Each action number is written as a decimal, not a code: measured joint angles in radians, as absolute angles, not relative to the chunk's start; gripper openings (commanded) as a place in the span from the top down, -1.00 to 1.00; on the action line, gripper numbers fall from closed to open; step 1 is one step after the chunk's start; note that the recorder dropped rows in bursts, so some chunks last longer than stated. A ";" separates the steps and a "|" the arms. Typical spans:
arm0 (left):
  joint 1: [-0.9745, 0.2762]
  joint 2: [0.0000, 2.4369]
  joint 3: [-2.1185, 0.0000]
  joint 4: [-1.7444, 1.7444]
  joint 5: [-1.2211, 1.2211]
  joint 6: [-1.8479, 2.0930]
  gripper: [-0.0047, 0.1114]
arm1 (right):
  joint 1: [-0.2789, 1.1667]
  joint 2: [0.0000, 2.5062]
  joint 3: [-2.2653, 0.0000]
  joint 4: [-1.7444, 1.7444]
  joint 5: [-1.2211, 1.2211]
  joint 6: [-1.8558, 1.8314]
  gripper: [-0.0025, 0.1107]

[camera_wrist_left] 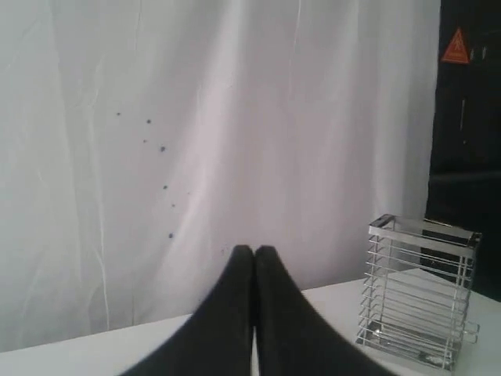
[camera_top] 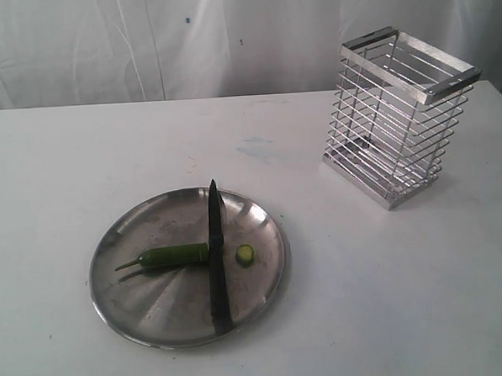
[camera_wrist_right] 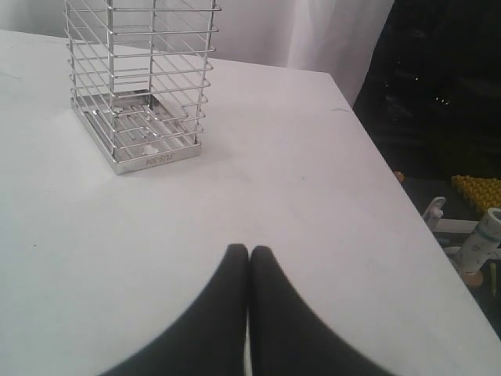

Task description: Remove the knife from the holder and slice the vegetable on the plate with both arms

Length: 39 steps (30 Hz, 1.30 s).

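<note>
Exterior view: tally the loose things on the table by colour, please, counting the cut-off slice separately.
Silver metal: 2, the plate and the holder
Green: 2, the vegetable and its cut slice
Black: 1, the knife
Total: 5

Neither arm shows up in the exterior view, and both wrist views cut each gripper off at the bottom edge so only the fingertips [camera_wrist_left: 235, 270] show. The knife [camera_top: 216, 257] covers the pepper's [camera_top: 170, 256] cut end, and the right wrist view crops the top off the holder [camera_wrist_right: 141, 78].
</note>
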<state>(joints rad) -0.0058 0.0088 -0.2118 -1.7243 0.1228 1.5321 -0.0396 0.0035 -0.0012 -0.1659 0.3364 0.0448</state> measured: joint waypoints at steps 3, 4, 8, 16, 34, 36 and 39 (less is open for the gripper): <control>-0.006 0.007 -0.212 -1.713 0.232 1.637 0.92 | -0.040 0.003 -0.001 -0.166 0.336 0.045 0.96; -0.006 0.007 -0.212 -1.694 0.274 1.678 0.92 | -0.040 0.003 -0.001 -0.166 0.336 0.045 0.96; -0.006 0.007 -0.212 -1.618 0.385 1.712 0.92 | -0.040 0.003 -0.001 -0.166 0.336 0.045 0.96; -0.006 0.003 -0.214 -0.930 0.332 0.955 0.92 | -0.040 0.003 -0.001 -0.166 0.336 0.045 0.96; -0.006 0.003 -0.006 -0.060 0.280 -0.015 0.92 | -0.040 0.003 -0.001 -0.166 0.338 0.045 0.96; -0.006 0.003 -0.006 -0.060 0.280 -0.015 0.92 | -0.040 0.003 -0.001 -0.166 0.338 0.045 0.96; -0.006 0.003 -0.006 -0.060 0.281 -0.015 0.92 | -0.040 0.003 -0.001 -0.166 0.338 0.045 0.96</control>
